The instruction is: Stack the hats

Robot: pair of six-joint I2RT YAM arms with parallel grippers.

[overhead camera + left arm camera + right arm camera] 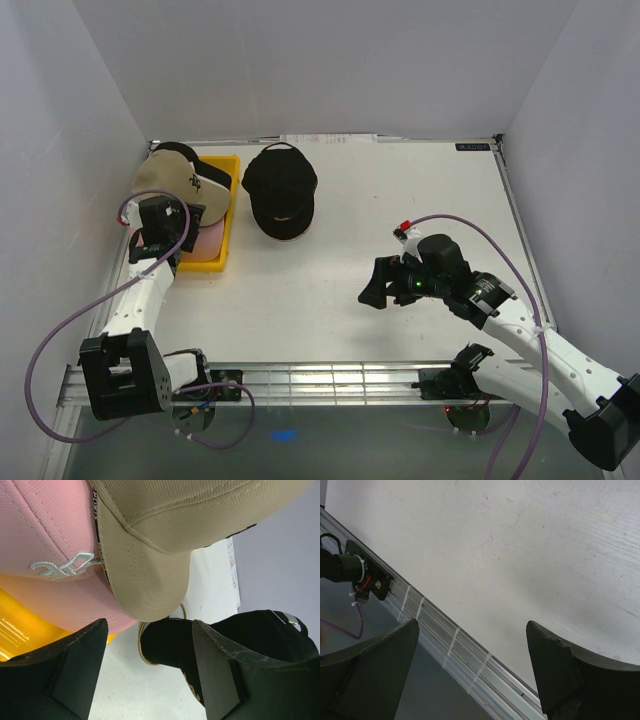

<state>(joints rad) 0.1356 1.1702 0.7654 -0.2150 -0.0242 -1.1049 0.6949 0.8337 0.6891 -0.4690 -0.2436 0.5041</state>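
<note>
At far-left corner of the white tabletop [420, 200] I see a yellow rectangular plastic tray [232, 210]. A pink fabric cap [205, 243] lies in it, and a tan fabric cap w/ black "R" [165, 180] sits on top of the pink one. One black fabric cap [280, 190] sits apart, just right of the tray, near the back wall; a gold wire rim [141, 647] shows under its edge.

Table surface is matte white, lightly scuffed in rt wrist view. Plain pale grey walls [330, 60] close off left, back and right sides. An aluminium rail [320, 375] runs along the near edge, w/ purple cables [45, 350] looping by it.

My left gripper [149, 632] hangs just by the tan and pink brims, jaws spread wide, nothing between them. My right gripper [472, 630] is over bare table near the rail, well apart from every cap, jaws fully apart, holding nothing.
</note>
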